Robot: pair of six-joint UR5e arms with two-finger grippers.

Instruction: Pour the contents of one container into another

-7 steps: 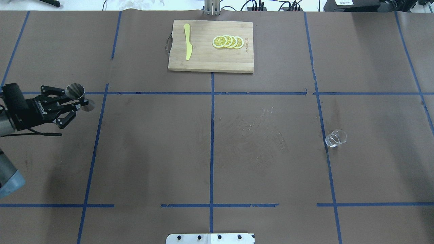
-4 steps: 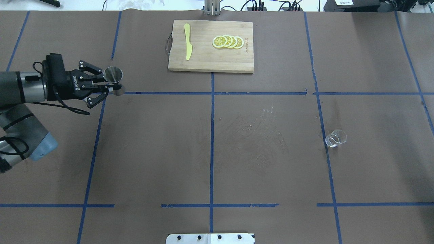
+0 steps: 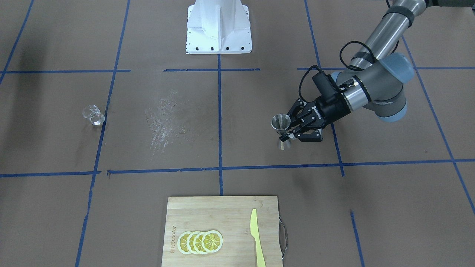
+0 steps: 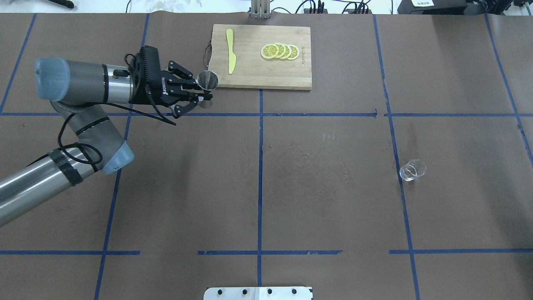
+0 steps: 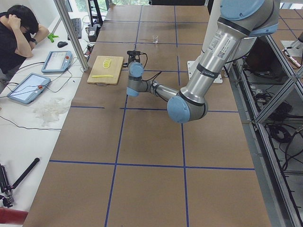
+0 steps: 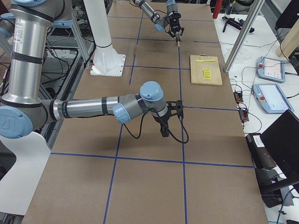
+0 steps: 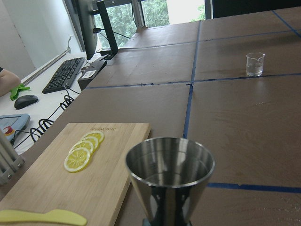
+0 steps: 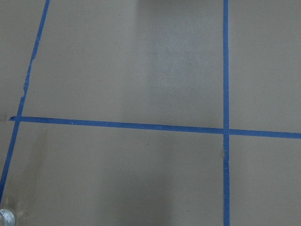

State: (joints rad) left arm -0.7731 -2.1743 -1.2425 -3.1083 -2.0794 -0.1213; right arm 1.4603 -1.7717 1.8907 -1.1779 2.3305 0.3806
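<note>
Gripping the steel jigger [image 4: 207,80] at its narrow waist, the left gripper [image 4: 202,93] has both fingers pressed in on the metal from either side, and the jigger stands upright with its open mouth facing up. It sits just beside the near left corner of the cutting board [image 4: 266,73], its rim overlapping that corner in the overhead view; its base is held well clear of the brown paper of the table [image 4: 187,187]. The left wrist view looks straight over the jigger's rim, but its contents cannot be made out. The clear cup [image 4: 412,170] stands upright by itself far off on the robot's right half of the table, next to a blue tape line and well apart from the jigger and both arms. On the board lie a fanned row of lemon slices [image 4: 280,51] and a yellow knife [image 4: 230,51], apart from each other. A patch of pale specks [image 4: 320,166] marks the paper between the table's middle line and the cup. The right gripper [image 6: 163,130] shows only in the side view, over bare paper, and its fingers are wide apart.
</note>
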